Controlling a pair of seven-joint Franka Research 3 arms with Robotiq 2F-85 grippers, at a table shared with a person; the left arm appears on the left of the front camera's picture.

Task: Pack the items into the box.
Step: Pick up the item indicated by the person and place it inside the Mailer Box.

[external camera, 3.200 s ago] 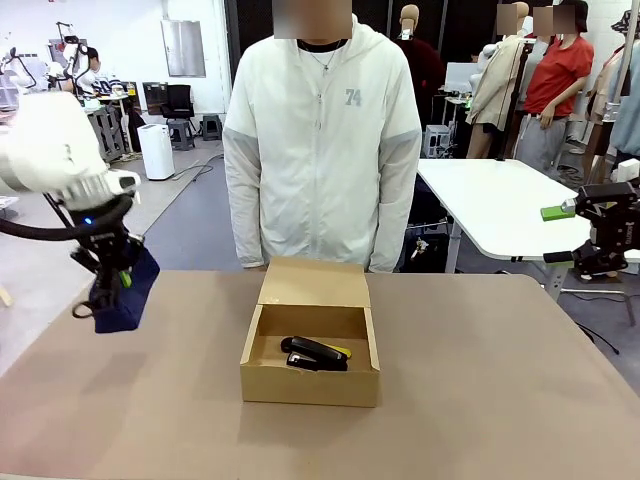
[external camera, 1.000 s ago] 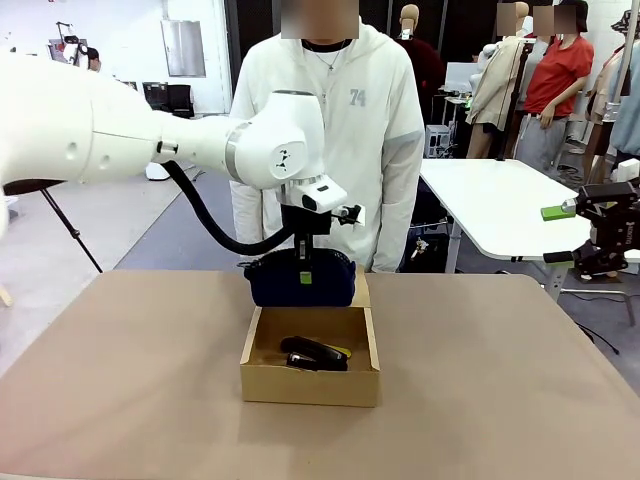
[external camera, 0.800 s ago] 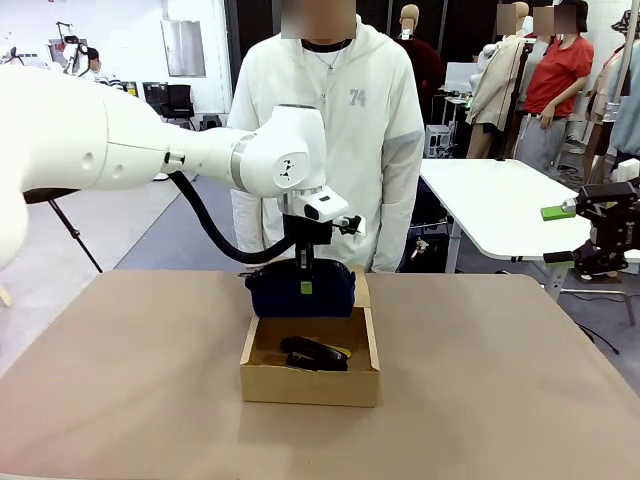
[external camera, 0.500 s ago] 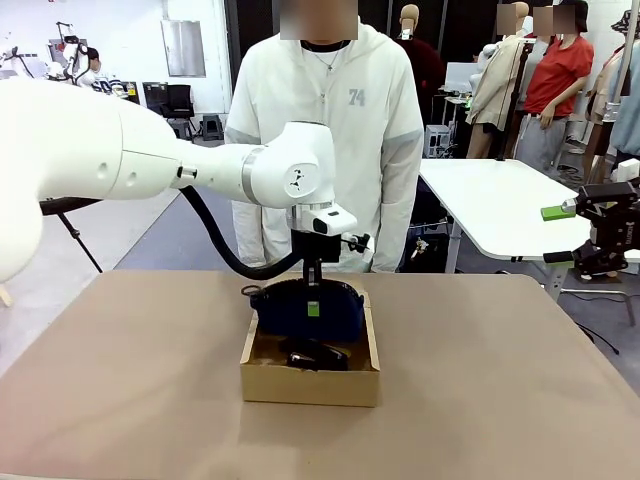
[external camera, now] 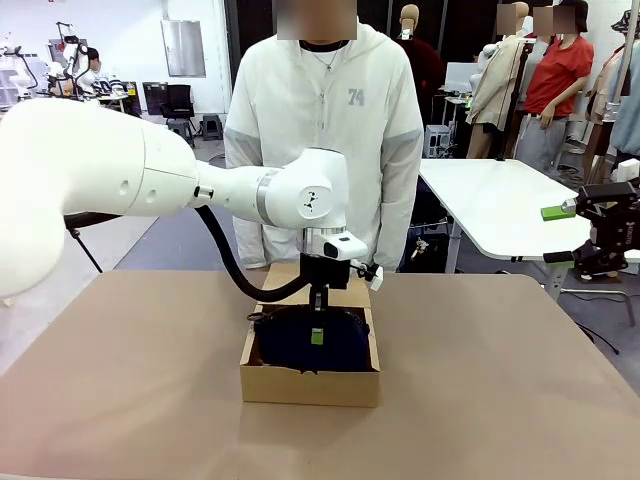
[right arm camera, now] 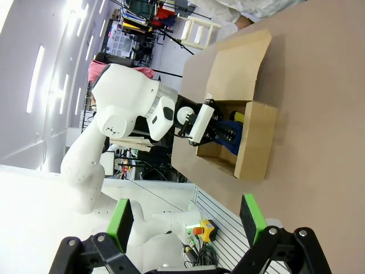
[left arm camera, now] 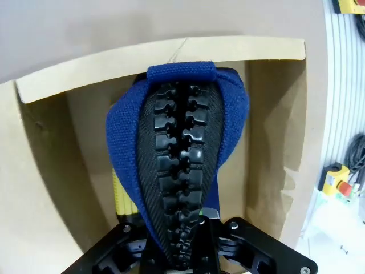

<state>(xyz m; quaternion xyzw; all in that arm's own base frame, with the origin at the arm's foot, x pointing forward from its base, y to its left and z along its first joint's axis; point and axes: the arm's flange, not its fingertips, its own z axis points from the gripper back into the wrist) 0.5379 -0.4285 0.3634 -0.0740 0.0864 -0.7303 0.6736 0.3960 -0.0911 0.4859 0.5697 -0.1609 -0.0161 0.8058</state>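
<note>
The brown cardboard box [external camera: 310,382] stands mid-table with its flap lid [external camera: 286,274] open toward the person. My left gripper [external camera: 317,332] reaches down into it, shut on the top edge of the navy zippered pouch [external camera: 290,342]. The pouch hangs low inside the box and spans most of its width. In the left wrist view the pouch's zipper [left arm camera: 179,154] runs up from my jaws, and a strip of the yellow utility knife [left arm camera: 120,197] shows beneath it against the box wall [left arm camera: 45,171]. My right gripper [right arm camera: 186,220] stays open and empty at the far right [external camera: 590,215], high off the table.
A person in a white jacket [external camera: 320,130] stands at the table's far edge right behind the box. Bare brown tabletop [external camera: 500,380] lies on both sides of the box. A white table [external camera: 490,200] stands behind at the right.
My left arm has carried the pouch from the left side to above the box, then lowered it inside, where it now covers the stapler. The right arm has not moved.
</note>
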